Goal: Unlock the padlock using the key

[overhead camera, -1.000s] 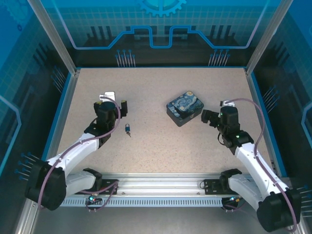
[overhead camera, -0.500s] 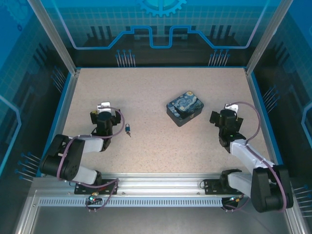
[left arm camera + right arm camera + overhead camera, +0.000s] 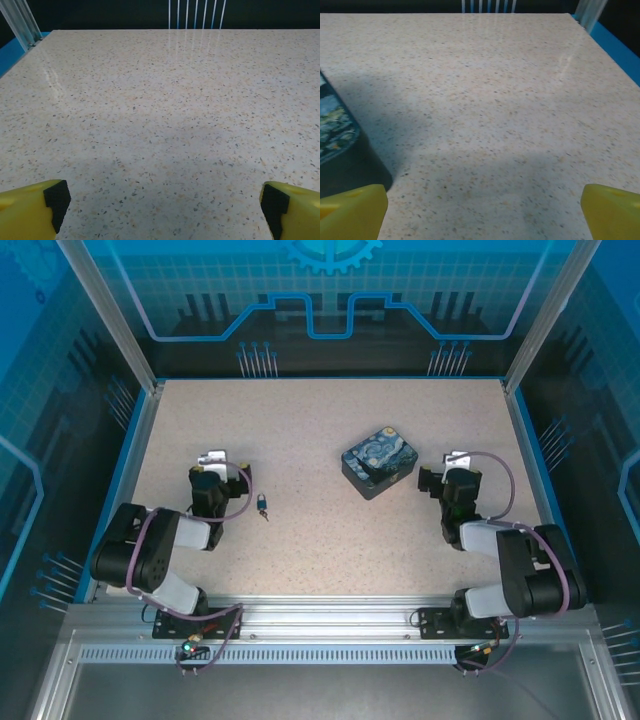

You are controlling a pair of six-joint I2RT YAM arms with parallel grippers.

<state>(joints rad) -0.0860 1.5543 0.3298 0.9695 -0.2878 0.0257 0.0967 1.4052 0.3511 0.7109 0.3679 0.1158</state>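
Left gripper (image 3: pixel 164 202) and right gripper (image 3: pixel 482 205) gape empty; tiny flat key (image 3: pixel 266 517) beside padlock (image 3: pixel 261 503) could skid from a clumsy pinch.

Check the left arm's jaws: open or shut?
Open: its yellow fingers sit at opposite edges of the wrist view, speckled beige table between.

The worktop (image 3: pixel 330 420) is beige, speckled with dark and amber flecks. The tin (image 3: pixel 379 460) wears swirling dark blue with yellow dabs. Left of the tin, the padlock (image 3: pixel 261 503) is teal-bodied, silvery on top. The left claw (image 3: pixel 165 205) has yellow fingers (image 3: pixel 25 212) with black pads (image 3: pixel 57 197).
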